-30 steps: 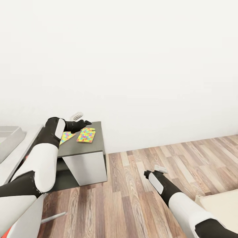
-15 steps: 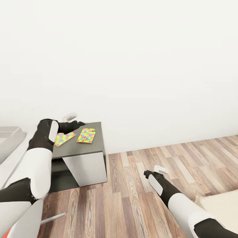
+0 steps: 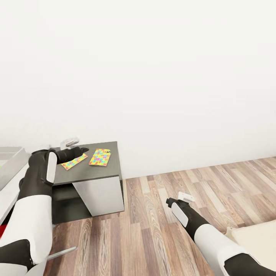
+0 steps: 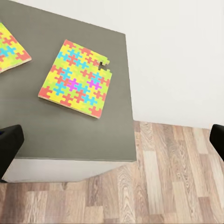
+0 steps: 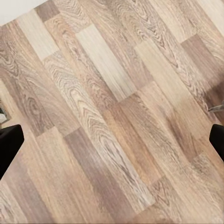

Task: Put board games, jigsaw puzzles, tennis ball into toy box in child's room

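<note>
- The left hand (image 3: pixel 78 150) hangs above the dark grey cabinet surface (image 3: pixel 103 170), over the back part of it near the white wall (image 3: pixel 153 76). In the left wrist view its two dark fingertips (image 4: pixel 9 149) sit at opposite edges of the picture, spread wide apart with nothing between them.
- Two jigsaw puzzles lie flat on that dark surface. The nearer-to-centre puzzle (image 3: pixel 100 156) rests well inside the top, clear of the edges; in the left wrist view it (image 4: pixel 77 78) shows yellow, pink, blue, green and orange pieces, with a small notch in one jagged edge.
- The second puzzle (image 3: pixel 73 161) lies just beside the first, apart from it, partly under the left forearm in the head view. Only a corner of it (image 4: pixel 11 46) shows at the wrist picture's edge.
- At the far left of the head view, a slice of the light grey toy box (image 3: pixel 9 161) shows, beside the dark cabinet.
- The right hand (image 3: pixel 180 198) hangs low over the wood plank floor (image 3: pixel 161 230), well apart from the cabinet. In the right wrist view its dark fingertips (image 5: pixel 9 144) stand wide apart at the picture's edges, holding nothing, with floor planks below.
- A beige corner of the bed (image 3: pixel 257 237) shows at the lower right of the head view, near the right forearm.
</note>
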You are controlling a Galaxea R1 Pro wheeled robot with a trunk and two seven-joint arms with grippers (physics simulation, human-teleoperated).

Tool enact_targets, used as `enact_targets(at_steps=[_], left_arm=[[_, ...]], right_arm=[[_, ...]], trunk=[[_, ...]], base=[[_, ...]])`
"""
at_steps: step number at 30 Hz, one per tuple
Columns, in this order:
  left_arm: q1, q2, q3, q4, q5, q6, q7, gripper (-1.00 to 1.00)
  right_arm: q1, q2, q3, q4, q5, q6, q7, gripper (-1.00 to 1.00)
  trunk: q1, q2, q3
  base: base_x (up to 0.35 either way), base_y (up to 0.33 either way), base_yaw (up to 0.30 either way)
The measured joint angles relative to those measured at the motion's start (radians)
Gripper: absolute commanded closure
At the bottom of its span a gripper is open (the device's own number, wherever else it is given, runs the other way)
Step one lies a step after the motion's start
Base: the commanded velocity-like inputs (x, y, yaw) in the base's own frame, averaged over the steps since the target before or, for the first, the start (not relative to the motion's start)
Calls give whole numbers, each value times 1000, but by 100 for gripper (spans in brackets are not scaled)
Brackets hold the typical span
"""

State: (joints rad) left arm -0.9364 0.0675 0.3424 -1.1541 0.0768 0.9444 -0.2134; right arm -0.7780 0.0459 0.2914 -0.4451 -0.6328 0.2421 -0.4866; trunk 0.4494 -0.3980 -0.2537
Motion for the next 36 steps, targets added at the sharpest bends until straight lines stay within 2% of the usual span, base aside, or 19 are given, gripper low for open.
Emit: enact_targets(at_steps=[3, 11, 22, 36], left_arm=[[51, 0, -31, -58, 1, 0, 0, -100], [102, -8, -80, -119, 3, 14, 0, -100], [120, -4, -90, -124, 2, 10, 0, -100], [121, -6, -92, -124, 2, 7, 2, -100]], right_arm=[[17, 1, 0, -1, 1, 0, 0, -100], [62, 0, -1, -8, 2, 0, 0, -100], [64, -1, -3, -7, 0, 1, 1, -100], [64, -1, -1, -6, 2, 1, 1, -100]], trunk=[[0, 0, 0], [0, 0, 0], [0, 0, 0], [0, 0, 0]], base=[[0, 0, 0], [0, 0, 0], [5, 0, 0], [126, 0, 0]])
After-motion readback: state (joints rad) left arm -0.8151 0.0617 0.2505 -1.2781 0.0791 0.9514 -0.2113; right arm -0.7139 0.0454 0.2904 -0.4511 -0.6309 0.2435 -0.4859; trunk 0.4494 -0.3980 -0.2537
